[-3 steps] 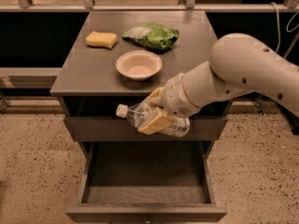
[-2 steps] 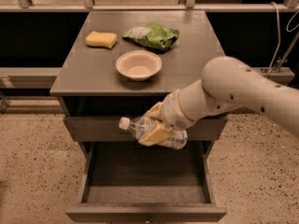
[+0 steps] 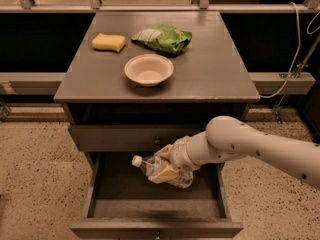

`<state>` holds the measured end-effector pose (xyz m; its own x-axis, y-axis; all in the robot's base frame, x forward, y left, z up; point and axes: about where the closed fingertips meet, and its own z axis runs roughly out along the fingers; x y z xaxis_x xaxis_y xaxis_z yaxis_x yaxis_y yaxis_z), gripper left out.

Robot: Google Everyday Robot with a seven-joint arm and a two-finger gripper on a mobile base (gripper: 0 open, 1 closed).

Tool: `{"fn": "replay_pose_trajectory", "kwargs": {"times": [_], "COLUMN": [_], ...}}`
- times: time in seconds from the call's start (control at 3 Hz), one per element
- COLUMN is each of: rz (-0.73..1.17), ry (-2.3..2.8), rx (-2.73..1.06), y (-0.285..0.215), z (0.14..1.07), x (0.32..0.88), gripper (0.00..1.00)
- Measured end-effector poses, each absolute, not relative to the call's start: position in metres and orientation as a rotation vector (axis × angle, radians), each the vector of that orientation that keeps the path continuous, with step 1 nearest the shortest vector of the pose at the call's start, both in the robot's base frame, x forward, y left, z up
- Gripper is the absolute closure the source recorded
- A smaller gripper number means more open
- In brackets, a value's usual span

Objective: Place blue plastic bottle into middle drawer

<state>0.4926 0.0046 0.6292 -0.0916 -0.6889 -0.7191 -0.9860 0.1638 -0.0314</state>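
Observation:
The blue plastic bottle (image 3: 157, 170) is clear with a white cap pointing left. It lies sideways in my gripper (image 3: 165, 170), whose yellowish fingers (image 3: 161, 174) are shut on it. The gripper holds the bottle low inside the open middle drawer (image 3: 155, 219), just above its dark floor, near the middle. My white arm (image 3: 250, 146) reaches in from the right. The upper grey drawer front (image 3: 125, 136) is shut just above the bottle.
On the cabinet top (image 3: 215, 69) sit a cream bowl (image 3: 149, 69), a yellow sponge (image 3: 109, 42) and a green chip bag (image 3: 162, 37). A white cable (image 3: 292, 59) hangs at the right. Speckled floor lies on both sides of the cabinet.
My gripper has moved down with the bottle, from in front of the upper drawer front into the open middle drawer.

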Motion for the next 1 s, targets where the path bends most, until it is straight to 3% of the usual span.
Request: {"fn": "replay_pose_trajectory", "kwargs": {"times": [0.33,1.0], "rz": [0.635,0.513], "ry": [1.845,1.856], "rx": [-1.59,-1.675], "y": [0.006,0.001], "z": [0.627,0.533], "x": [0.493,0.499], "gripper": [1.0,1.0]}}
